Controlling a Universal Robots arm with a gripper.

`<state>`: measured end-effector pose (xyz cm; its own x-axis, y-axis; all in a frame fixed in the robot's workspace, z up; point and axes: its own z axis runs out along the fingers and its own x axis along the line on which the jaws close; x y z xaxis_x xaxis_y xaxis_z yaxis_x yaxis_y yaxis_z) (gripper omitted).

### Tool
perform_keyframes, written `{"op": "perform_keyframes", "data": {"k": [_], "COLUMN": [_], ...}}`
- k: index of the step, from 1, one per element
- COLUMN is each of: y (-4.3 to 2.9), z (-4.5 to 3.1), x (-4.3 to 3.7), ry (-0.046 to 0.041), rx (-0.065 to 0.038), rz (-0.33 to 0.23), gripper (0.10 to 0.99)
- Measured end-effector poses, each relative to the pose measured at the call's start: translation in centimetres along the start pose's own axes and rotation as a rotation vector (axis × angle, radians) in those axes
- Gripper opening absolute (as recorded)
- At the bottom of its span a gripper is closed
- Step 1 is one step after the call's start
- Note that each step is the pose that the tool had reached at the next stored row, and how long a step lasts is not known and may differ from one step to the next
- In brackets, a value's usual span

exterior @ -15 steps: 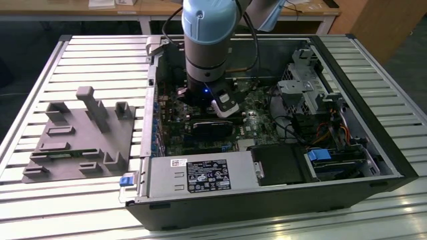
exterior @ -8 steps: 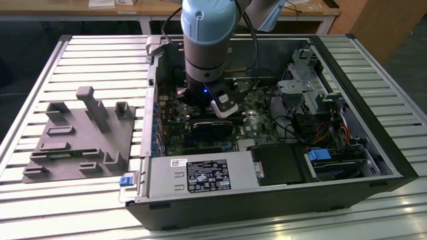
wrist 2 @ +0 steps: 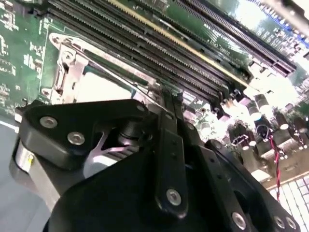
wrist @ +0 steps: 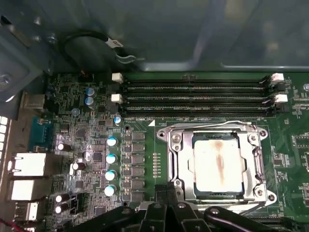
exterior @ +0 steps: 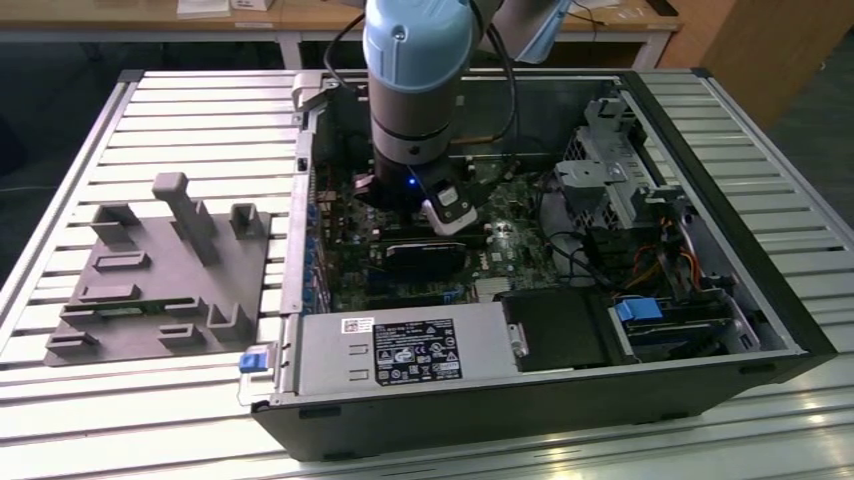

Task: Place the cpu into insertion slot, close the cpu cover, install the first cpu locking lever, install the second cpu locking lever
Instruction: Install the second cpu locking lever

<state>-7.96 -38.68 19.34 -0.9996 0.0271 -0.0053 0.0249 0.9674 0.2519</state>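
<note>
One cpu (wrist: 217, 164) sits under its cover, just beyond the pincer (wrist: 166, 205).

Cpu (wrist: 217, 164): dull silver face, brownish streak down its middle. Cpu cover (wrist: 176, 157): bright silvery metal. Circuit board (wrist: 289, 159): green. Gripper (wrist 2: 166, 108): matte black. Memory slots (wrist: 193, 96): black, white end clips.

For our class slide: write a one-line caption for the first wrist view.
The cpu sits in its socket under the closed cpu cover, the gripper at its edge.
</note>
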Motion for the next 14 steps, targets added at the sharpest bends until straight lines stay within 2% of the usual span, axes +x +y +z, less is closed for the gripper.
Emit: {"op": "perform_keyframes", "data": {"k": [4,14], "y": [0.22,0.95], "z": [-0.86,-3.64], "x": [0.00,-0.01], "ry": [0.0000,0.0001], "rx": [0.000,0.000], "rz": [0.000,0.000], "gripper": [0.118,0.118]}}
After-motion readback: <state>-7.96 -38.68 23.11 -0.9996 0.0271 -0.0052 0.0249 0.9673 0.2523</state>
